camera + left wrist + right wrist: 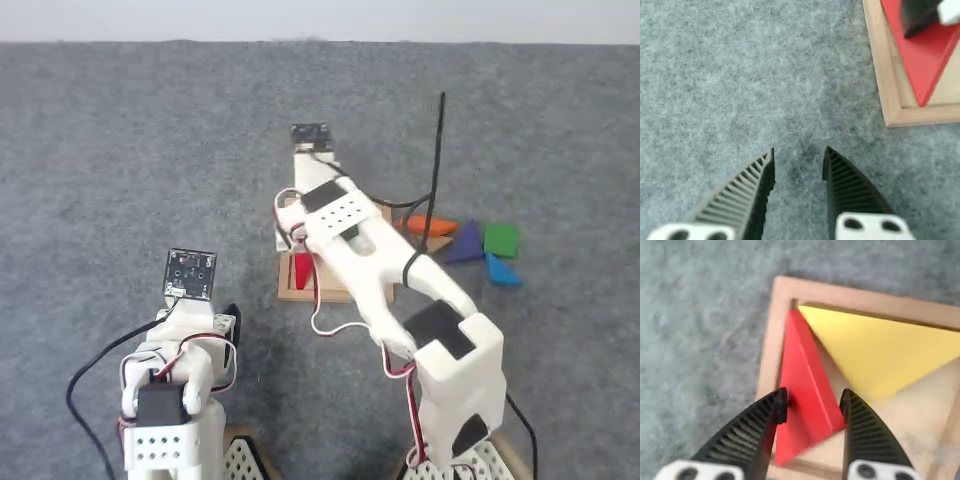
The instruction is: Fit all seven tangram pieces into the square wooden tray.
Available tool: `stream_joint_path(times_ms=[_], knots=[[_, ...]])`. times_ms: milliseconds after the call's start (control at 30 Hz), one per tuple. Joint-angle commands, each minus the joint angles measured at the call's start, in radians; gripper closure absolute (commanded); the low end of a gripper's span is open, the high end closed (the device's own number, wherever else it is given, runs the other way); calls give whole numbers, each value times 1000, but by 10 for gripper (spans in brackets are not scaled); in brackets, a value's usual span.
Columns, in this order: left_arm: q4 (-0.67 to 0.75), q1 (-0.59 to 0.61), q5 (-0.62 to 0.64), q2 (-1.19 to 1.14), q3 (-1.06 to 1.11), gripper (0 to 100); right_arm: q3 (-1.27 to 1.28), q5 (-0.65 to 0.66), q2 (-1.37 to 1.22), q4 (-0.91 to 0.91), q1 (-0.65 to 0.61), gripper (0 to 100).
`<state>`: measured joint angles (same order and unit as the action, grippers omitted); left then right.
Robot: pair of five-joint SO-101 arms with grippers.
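Observation:
The square wooden tray [771,347] holds a yellow triangle [875,350] and a red triangle [802,385] that lies tilted against the tray's wall. My right gripper [812,405] is open just over the red triangle, one finger on each side of its wide end. In the high view the right arm covers most of the tray [290,292], with a bit of the red triangle [303,270] showing. My left gripper [797,165] is open over bare carpet, a short way from the tray's corner [890,107]. Orange [432,226], purple [465,243], green [501,239] and blue [503,270] pieces lie on the carpet beyond the tray's right side.
Grey carpet [150,150] covers the table. A black cable [436,170] rises beside the loose pieces. The left arm's base [170,440] stands at the front left, the right arm's base [460,420] at the front right.

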<state>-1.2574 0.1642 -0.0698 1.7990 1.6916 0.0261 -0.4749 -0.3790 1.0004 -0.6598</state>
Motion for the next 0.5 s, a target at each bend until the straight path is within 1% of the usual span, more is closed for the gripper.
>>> stream_joint_path(times_ms=[0,133,233,467], knots=[[-9,-2,-6,28,-8,847,-78,-6,12,-8,27,826],[-9,-2,-6,28,-8,847,-92,-3,13,-2,28,825],[-9,-2,-6,28,-8,847,-86,43,33,-2,27,825],[-9,-2,-6,28,-8,847,-84,52,125,73,30,825]])
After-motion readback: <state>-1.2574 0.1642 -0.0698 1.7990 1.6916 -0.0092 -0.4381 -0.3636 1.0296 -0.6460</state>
